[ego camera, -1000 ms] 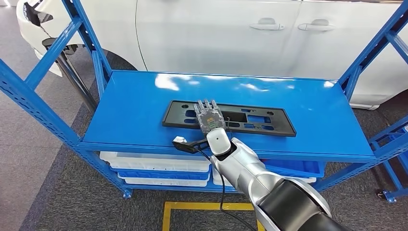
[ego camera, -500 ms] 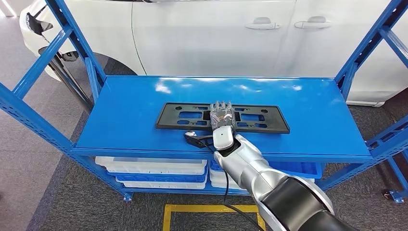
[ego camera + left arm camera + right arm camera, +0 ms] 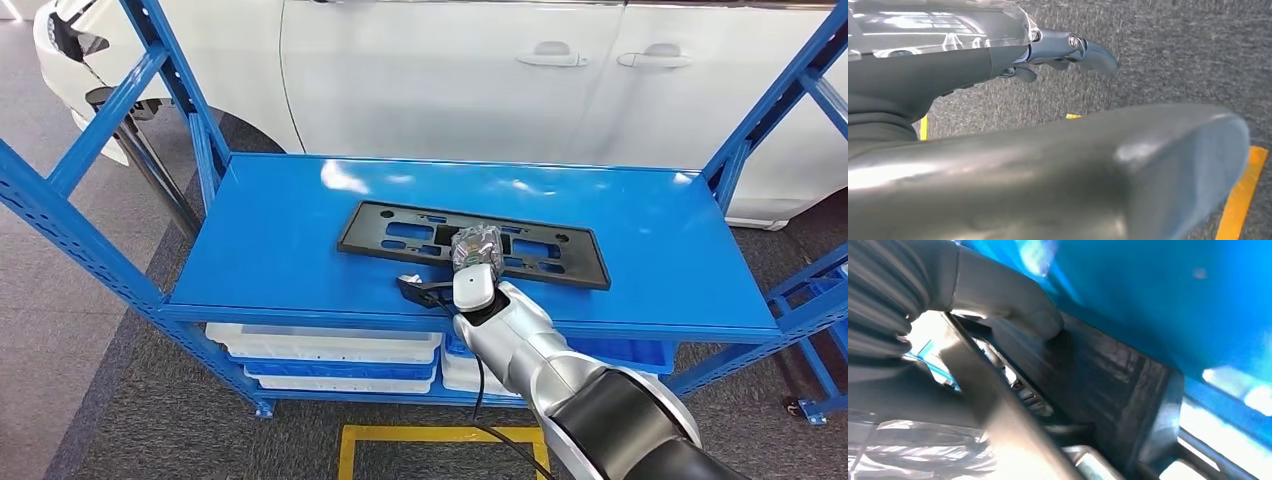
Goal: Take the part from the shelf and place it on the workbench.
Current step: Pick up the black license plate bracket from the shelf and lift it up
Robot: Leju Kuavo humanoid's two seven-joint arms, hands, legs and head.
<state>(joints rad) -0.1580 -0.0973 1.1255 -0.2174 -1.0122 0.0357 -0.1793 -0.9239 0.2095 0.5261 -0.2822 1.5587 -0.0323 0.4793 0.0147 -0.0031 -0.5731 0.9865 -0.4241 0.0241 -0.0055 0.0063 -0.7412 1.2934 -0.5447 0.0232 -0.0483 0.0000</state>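
The part [image 3: 400, 230] is a long flat black plastic plate with cut-outs, lying across the middle of the blue shelf top [image 3: 270, 250]. My right hand [image 3: 476, 248] is on its near edge, at about the middle, with the fingers curled over the plate. In the right wrist view the thumb [image 3: 1013, 305] presses one face of the part [image 3: 1108, 370] while the fingers lie against the other, so the hand grips it. My left hand [image 3: 1048, 165] hangs over grey carpet, its dark fingers [image 3: 1088, 50] apart and holding nothing.
A white car [image 3: 450, 70] stands close behind the shelf. Blue uprights [image 3: 60, 200] rise at both ends of it. White and blue trays [image 3: 330, 350] fill the lower level. Yellow tape [image 3: 440, 435] marks the floor in front, and another blue rack [image 3: 820, 290] stands right.
My right hand has slid right along the part, and its fingers went from lying flat on it to curling around its near edge. The head camera has shifted slightly.
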